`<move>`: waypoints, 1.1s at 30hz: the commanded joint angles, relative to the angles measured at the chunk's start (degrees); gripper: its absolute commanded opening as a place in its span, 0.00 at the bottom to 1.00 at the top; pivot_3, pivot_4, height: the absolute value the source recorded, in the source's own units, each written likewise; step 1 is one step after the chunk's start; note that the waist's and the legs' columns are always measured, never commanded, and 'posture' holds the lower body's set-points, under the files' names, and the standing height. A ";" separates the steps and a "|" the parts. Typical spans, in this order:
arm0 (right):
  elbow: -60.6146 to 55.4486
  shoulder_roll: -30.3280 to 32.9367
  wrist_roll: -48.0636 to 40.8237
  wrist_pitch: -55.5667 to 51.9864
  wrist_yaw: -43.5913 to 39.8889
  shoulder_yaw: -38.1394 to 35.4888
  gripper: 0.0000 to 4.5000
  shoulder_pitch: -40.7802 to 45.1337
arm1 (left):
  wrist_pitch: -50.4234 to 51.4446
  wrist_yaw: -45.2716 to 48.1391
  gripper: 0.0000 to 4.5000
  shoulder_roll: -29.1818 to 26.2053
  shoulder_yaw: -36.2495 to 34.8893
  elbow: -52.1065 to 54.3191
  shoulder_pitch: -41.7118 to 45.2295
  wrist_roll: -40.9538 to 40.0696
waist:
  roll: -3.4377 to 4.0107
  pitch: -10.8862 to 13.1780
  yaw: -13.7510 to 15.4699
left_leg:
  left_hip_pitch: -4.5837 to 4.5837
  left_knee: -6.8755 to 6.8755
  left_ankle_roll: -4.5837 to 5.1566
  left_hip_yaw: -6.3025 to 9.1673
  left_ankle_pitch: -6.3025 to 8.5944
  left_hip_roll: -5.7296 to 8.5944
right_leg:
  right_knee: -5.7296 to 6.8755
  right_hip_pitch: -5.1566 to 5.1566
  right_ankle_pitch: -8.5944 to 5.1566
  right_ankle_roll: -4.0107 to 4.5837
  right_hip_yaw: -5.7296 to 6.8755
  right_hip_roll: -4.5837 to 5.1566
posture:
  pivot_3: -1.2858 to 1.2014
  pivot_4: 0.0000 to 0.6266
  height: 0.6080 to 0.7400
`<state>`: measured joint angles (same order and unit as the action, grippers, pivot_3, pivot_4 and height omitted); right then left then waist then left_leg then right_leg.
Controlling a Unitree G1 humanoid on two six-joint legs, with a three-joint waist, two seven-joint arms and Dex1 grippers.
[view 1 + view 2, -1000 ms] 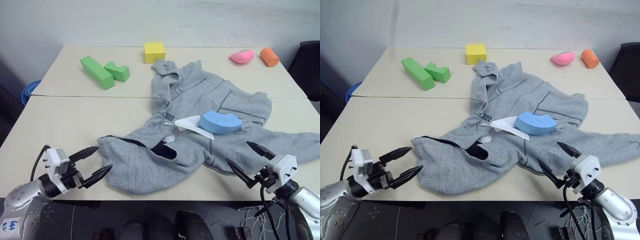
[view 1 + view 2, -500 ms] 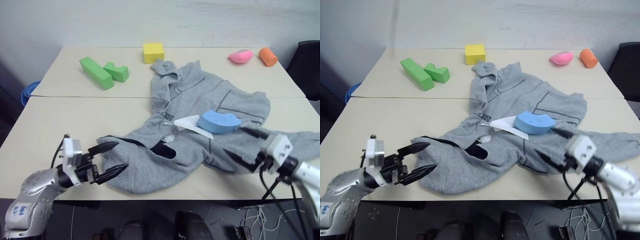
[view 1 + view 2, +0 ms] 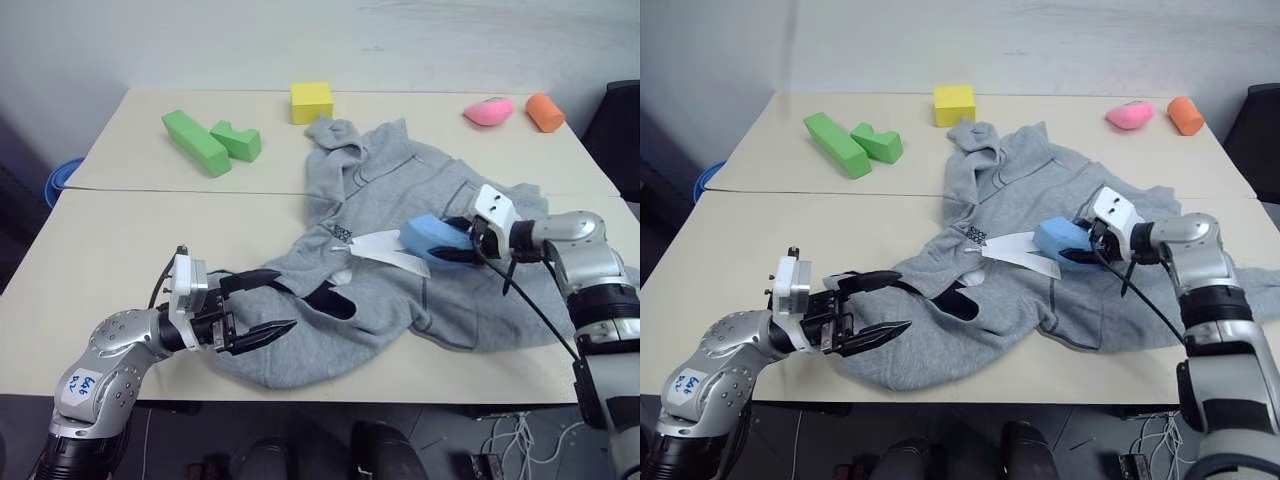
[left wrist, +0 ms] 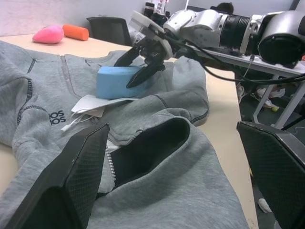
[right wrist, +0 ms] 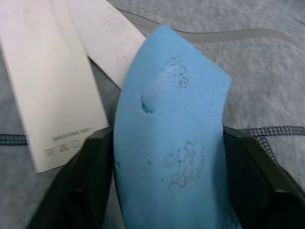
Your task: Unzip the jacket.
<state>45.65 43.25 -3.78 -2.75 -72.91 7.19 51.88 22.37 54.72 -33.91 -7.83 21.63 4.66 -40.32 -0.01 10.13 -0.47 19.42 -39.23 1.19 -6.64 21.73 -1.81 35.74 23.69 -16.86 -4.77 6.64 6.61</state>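
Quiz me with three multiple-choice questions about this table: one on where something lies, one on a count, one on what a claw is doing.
1. Where does the blue foam block lie?
A. on the jacket
B. on bare table
C. on the floor

2. How many green blocks are on the table?
A. one
B. two
C. four

3. How does the right gripper stand?
A. far from everything
B. one finger on either side of the blue block
C. gripping the yellow block

Answers: 1 A, grey fabric lies all round the block. 2 B, a long one and a notched one. 3 B, the right wrist view shows the black fingers flanking it.
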 commanded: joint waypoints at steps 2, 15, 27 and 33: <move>0.21 2.43 -3.93 1.71 -3.99 -5.15 0.49 0.97 | -1.25 -0.85 1.00 0.84 0.23 2.19 -0.84 0.48 | 0.00 0.00 0.08 | 0.01 -0.02 0.00 0.01 0.00 0.00 | 0.00 0.00 0.00 -0.01 0.01 0.01 | 0.52 0.24 1.00; 9.80 24.10 -0.10 3.68 23.01 -20.44 0.48 -13.74 | -1.64 -3.11 1.00 2.14 0.67 4.19 -2.96 1.07 | 0.02 0.02 0.33 | 0.16 -0.36 -0.02 0.16 0.01 0.00 | -0.16 -0.08 0.01 -0.01 0.14 0.04 | 0.52 0.24 1.00; 24.51 18.30 2.11 21.37 40.65 -21.09 1.00 -12.21 | -0.87 -2.18 1.00 1.00 1.46 1.50 0.61 1.80 | 0.39 0.16 -1.31 | -0.18 -0.14 -0.22 -0.16 -0.09 -0.05 | 0.06 -0.01 -0.01 0.01 -0.28 -0.09 | 0.52 0.24 1.00; 23.77 21.31 -0.81 27.23 36.50 -24.39 1.00 -13.67 | -1.62 -2.36 1.00 0.64 0.75 1.47 -0.50 2.51 | 0.41 0.18 -0.81 | -0.12 -0.15 -0.18 -0.11 -0.10 0.01 | -0.03 -0.03 0.00 0.00 -0.28 -0.05 | 0.52 0.24 1.00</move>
<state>70.26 61.05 -2.49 22.50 -35.00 -14.54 38.60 21.90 52.19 -32.67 -6.04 21.89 4.44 -37.94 0.40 10.31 -1.28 19.31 -39.37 1.01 -6.75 21.62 -1.79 35.70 23.67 -16.86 -4.77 6.36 6.57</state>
